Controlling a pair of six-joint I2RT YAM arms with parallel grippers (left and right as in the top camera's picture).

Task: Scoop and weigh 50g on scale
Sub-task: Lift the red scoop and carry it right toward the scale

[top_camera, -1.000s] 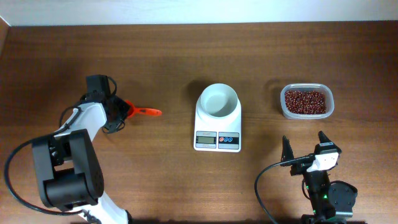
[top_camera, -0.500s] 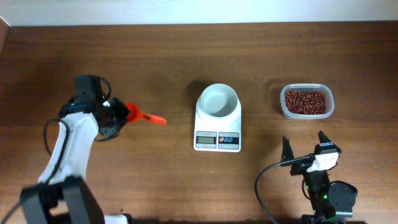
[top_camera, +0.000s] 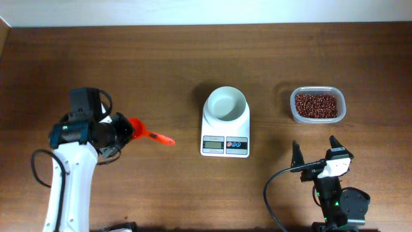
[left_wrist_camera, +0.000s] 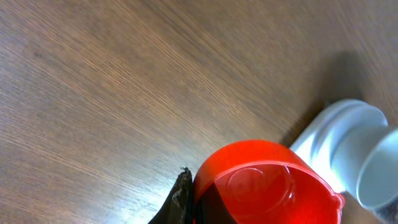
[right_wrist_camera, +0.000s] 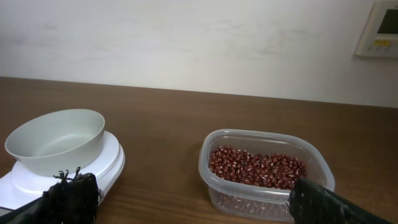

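Overhead: left pincer (top_camera: 124, 130), clenched on the orange scoop (top_camera: 152, 135), has swung toward the tabletop's (top_camera: 161, 64) near edge; beans (top_camera: 315, 105) untouched, scale (top_camera: 224, 132) bowl empty. Right pincer (top_camera: 315, 152) released.

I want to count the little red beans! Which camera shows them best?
The right wrist view: the small dark red-brown beans sit close up in their clear rectangular plastic tub, single grains showing. The overhead view looks straight down on them, but small and far. The left wrist view shows no beans at all.
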